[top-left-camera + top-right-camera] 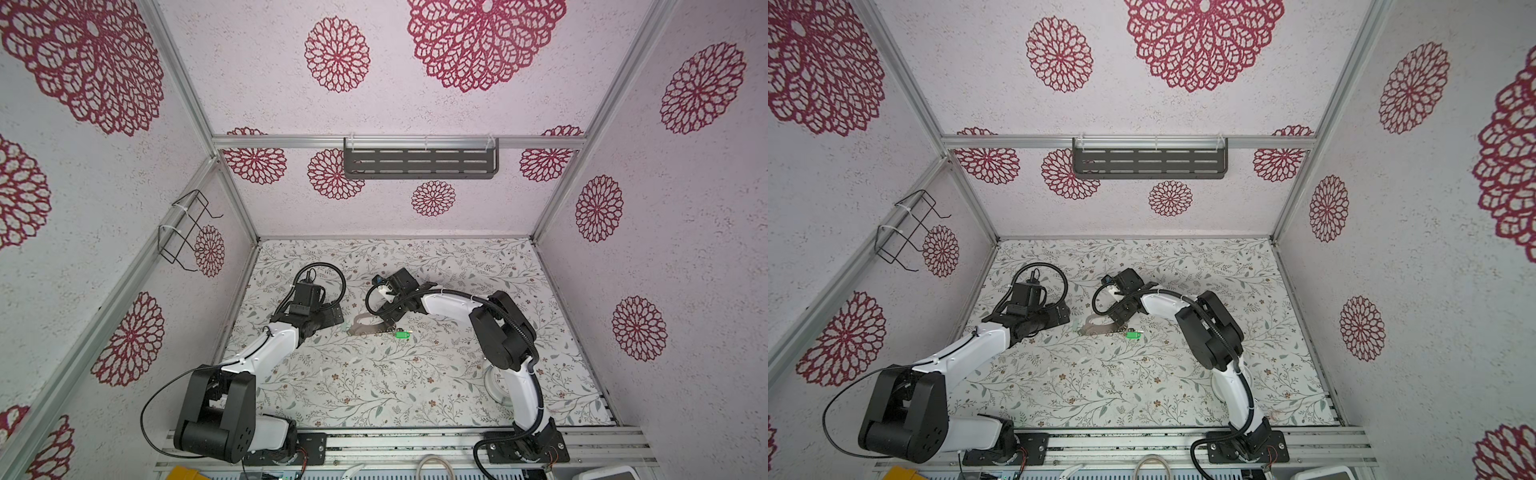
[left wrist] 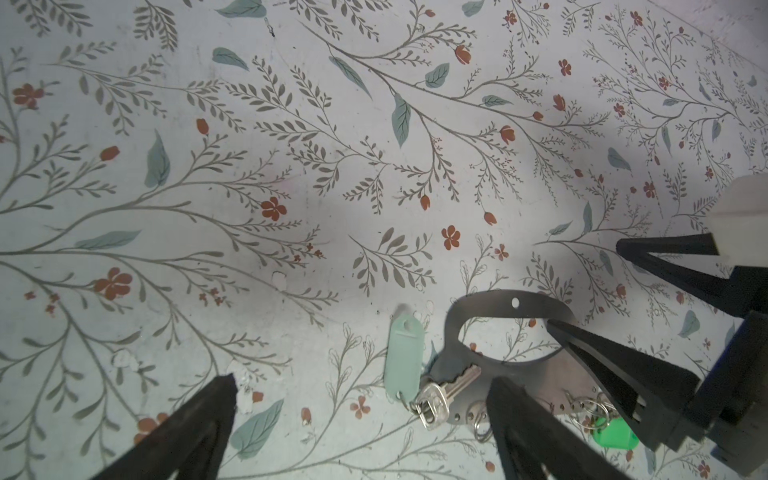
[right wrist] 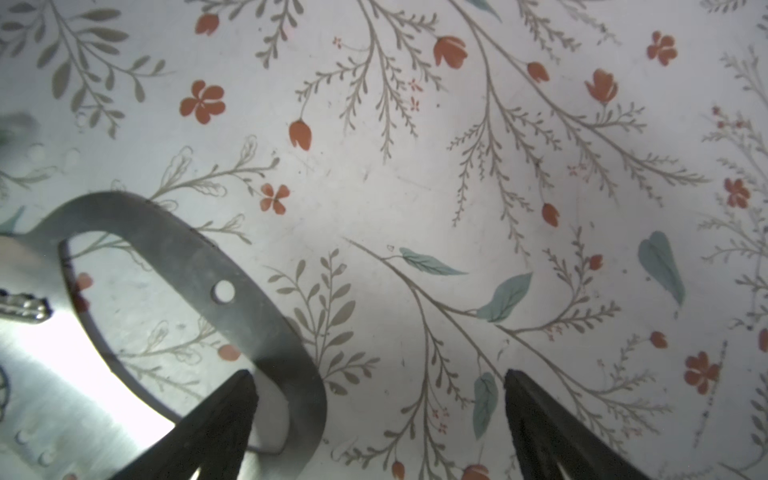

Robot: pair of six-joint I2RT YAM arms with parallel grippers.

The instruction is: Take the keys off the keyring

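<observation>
The keyring [image 2: 515, 305] is a flat grey metal loop lying on the flowered table, seen in both top views [image 1: 368, 326] [image 1: 1098, 328]. A metal key [image 2: 442, 395] with a pale tag [image 2: 403, 359] lies at one end of it, between my left gripper's [image 2: 368, 401] open fingers. A green tag [image 2: 615, 432] [image 1: 402, 334] hangs on small rings at the other end. My right gripper [image 3: 380, 388] is open, with one finger [image 3: 232, 409] inside the loop and the keyring's band [image 3: 249, 320] between the fingers. Neither gripper holds anything.
A round white clock [image 1: 495, 384] stands behind the right arm's base, partly hidden. A dark slotted shelf [image 1: 420, 160] hangs on the back wall and a wire rack [image 1: 183, 232] on the left wall. The enclosure walls close in the table on three sides.
</observation>
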